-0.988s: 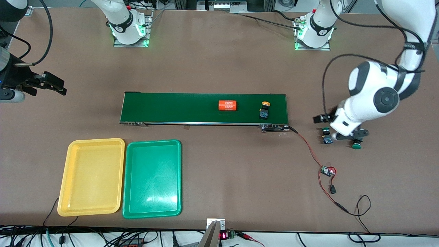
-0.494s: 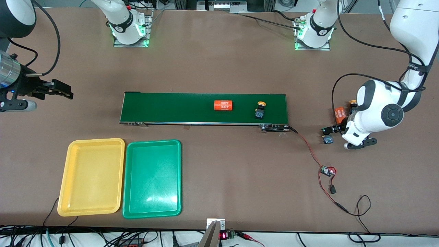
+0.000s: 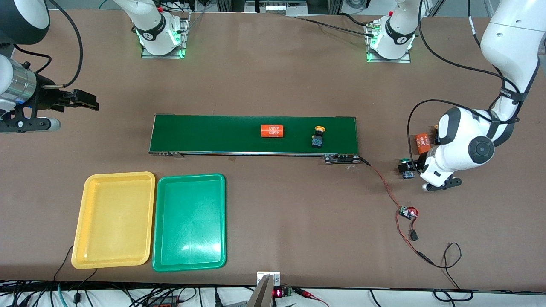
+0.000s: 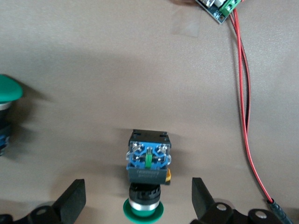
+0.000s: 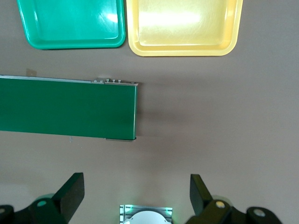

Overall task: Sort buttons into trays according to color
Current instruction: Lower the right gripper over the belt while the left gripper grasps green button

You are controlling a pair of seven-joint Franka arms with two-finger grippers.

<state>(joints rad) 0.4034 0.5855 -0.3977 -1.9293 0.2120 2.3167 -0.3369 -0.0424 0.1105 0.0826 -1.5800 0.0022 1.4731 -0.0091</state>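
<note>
Buttons: green-capped button [image 4: 146, 179] lies on brown table [image 3: 273, 72] between left gripper's [image 4: 138, 203] spread fingers — right gripper [image 5: 136, 196] also spread, empty, over bare table.

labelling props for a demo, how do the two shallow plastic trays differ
The yellow rectangular tray lies toward the right arm's end of the table; the green rectangular tray sits beside it, toward the left arm's end. Only colour and place differ. Both look equally sized, round-cornered, raised-rimmed and hold nothing.

Both trays [image 3: 114, 179] lie bare, with open table all round them. Near the belt's [image 3: 204, 134] end, red wires [image 3: 386, 187] and a green button [image 3: 404, 161] crowd the tabletop.
</note>
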